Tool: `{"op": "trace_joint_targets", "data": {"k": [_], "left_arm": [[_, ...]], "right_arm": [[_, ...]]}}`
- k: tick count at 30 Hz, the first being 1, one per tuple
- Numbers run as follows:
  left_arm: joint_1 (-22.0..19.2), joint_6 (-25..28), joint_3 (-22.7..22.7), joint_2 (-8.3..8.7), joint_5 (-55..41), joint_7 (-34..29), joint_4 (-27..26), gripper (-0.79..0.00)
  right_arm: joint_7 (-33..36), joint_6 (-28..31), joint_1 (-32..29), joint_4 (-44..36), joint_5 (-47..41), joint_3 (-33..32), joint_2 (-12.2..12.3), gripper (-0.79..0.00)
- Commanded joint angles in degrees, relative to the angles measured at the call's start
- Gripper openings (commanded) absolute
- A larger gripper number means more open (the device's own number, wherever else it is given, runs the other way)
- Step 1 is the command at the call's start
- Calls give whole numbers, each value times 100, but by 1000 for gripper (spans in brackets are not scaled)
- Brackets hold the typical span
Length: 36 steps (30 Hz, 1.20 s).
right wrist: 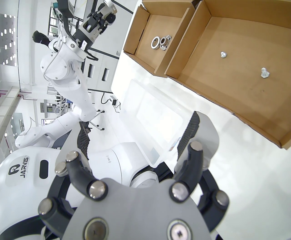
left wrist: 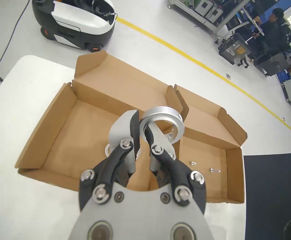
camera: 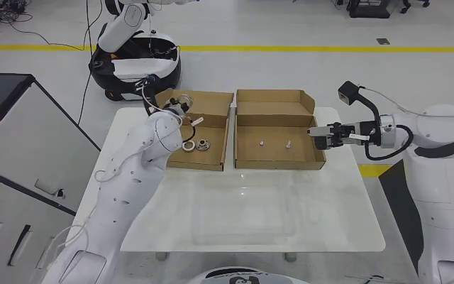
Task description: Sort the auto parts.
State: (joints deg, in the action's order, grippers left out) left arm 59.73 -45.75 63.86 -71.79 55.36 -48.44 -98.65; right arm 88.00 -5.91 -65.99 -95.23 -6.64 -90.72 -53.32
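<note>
Four parts [right wrist: 156,43] boxed, one left.
Your left gripper [left wrist: 141,123] clamps a metal ring [left wrist: 161,110] above its box [left wrist: 59,127]; right gripper [right wrist: 138,129] open.

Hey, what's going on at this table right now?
The robot is sorting metal parts into two cardboard boxes. Its left gripper is shut on a silver ring, held above the left box, where a second ring and a flanged hub lie. The right box holds two bolts. The right gripper is open beside the right box, holding nothing.

A robotics lab: yellow floor line [camera: 284,48], mobile robot [camera: 135,67], equipment racks [left wrist: 204,11]
</note>
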Motion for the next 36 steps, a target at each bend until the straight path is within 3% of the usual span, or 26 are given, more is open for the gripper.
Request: {"op": "trace_joint_targets", "data": {"k": [1, 13, 27, 36], "left_arm": [[61, -12, 72, 5, -4, -29, 19, -785], [88, 62, 177, 25, 169, -800, 284, -785], [-359, 52, 262, -46, 25, -1017, 777, -785], [-300, -26, 288, -88, -250, -983, 1166, -785]], "right_arm": [[0, 0, 0, 0, 0, 0, 0, 0], [0, 0, 0, 0, 0, 0, 0, 0], [0, 0, 0, 0, 0, 0, 0, 0], [0, 0, 0, 0, 0, 0, 0, 0]]}}
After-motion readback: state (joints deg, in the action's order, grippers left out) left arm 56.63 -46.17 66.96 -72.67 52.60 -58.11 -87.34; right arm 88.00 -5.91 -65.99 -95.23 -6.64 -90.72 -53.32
